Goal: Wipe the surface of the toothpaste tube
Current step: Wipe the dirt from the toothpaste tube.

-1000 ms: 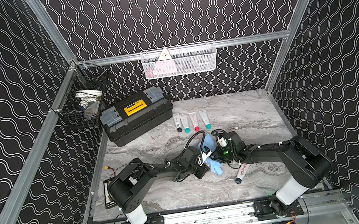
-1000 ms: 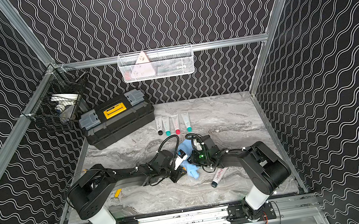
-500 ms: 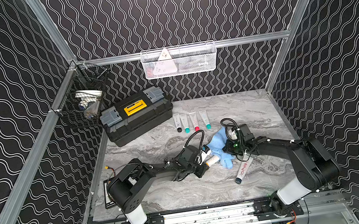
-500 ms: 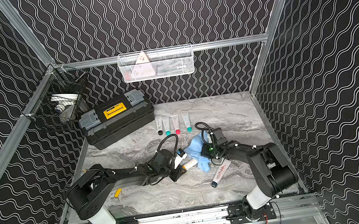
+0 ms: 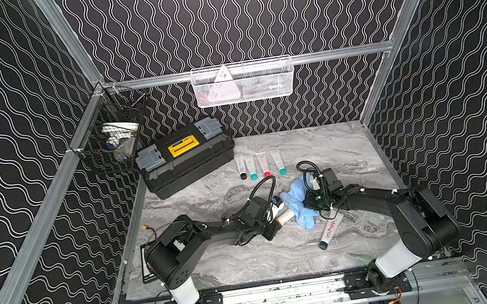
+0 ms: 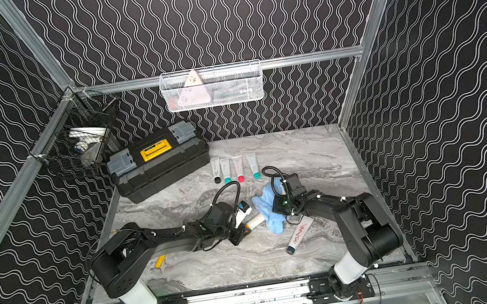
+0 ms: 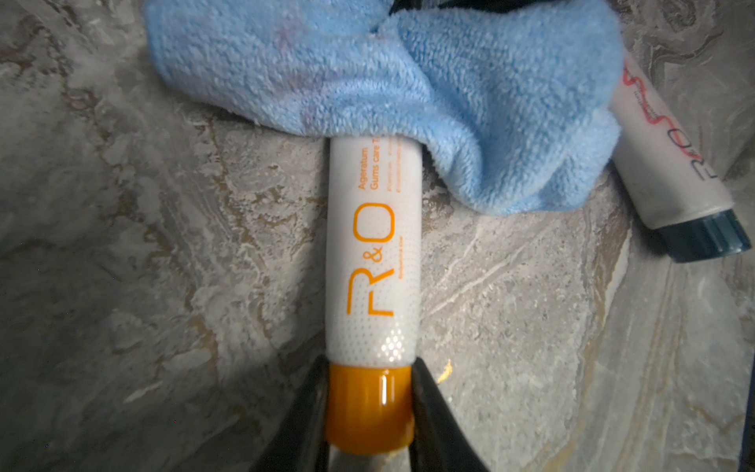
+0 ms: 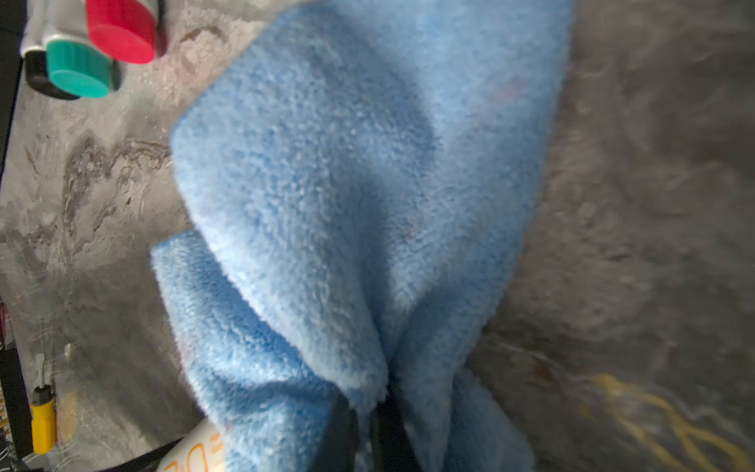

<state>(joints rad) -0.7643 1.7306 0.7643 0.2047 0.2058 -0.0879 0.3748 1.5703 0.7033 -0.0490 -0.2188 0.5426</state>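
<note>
- Orange cap of the tube: clamped in left gripper; tube lies flat on table.
- Right gripper: pinched tight on blue cloth.
- Cloth covers the tube's tail; a second ago it lay nearer the cap.
- Dark-capped tube just beside the cloth: position unchanged.

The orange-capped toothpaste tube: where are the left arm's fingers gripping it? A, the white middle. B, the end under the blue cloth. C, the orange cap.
C: in the left wrist view the left fingers clamp both sides of the orange cap; the blue cloth covers the far end of the tube.
</note>
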